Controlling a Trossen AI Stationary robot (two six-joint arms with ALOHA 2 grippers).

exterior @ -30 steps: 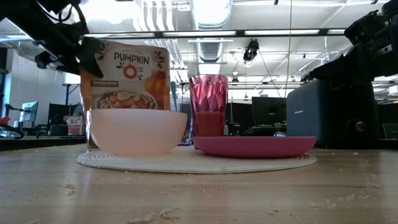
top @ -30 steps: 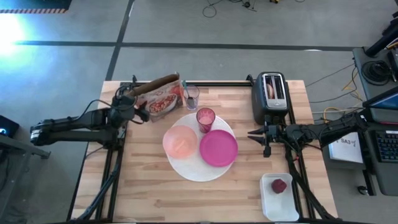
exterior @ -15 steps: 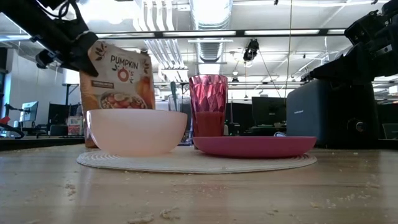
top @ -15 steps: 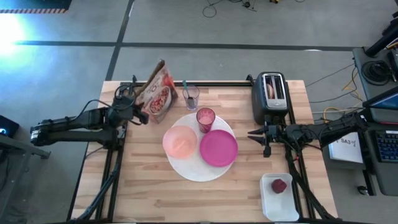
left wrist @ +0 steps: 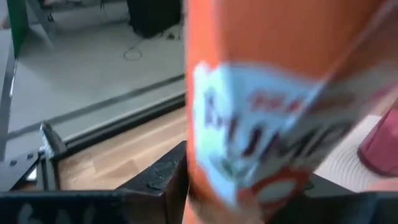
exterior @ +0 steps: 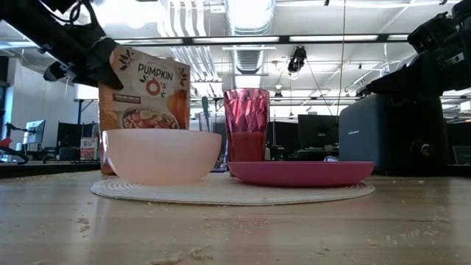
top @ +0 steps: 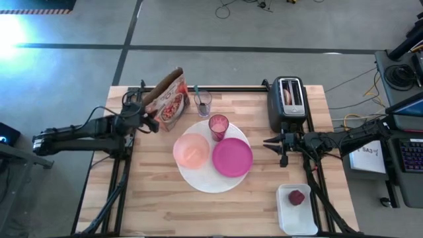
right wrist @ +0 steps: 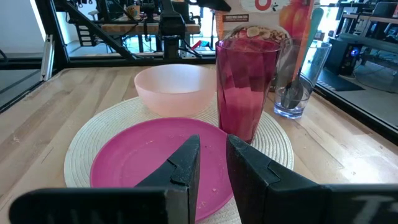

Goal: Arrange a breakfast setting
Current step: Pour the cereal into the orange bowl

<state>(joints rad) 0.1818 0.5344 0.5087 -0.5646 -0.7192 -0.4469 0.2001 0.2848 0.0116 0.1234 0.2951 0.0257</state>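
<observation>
Wood-topped table in the high view carries the white placemat with peach bowl, magenta plate and pink cup grouped for serving; the left gripper holds the cereal bag upright behind them, apparently for setting down. Low view: bag stands behind the bowl. Wrist views: left fingers clamp the bag; the right gripper, narrowly parted and empty, waits to the right of the plate.
</observation>
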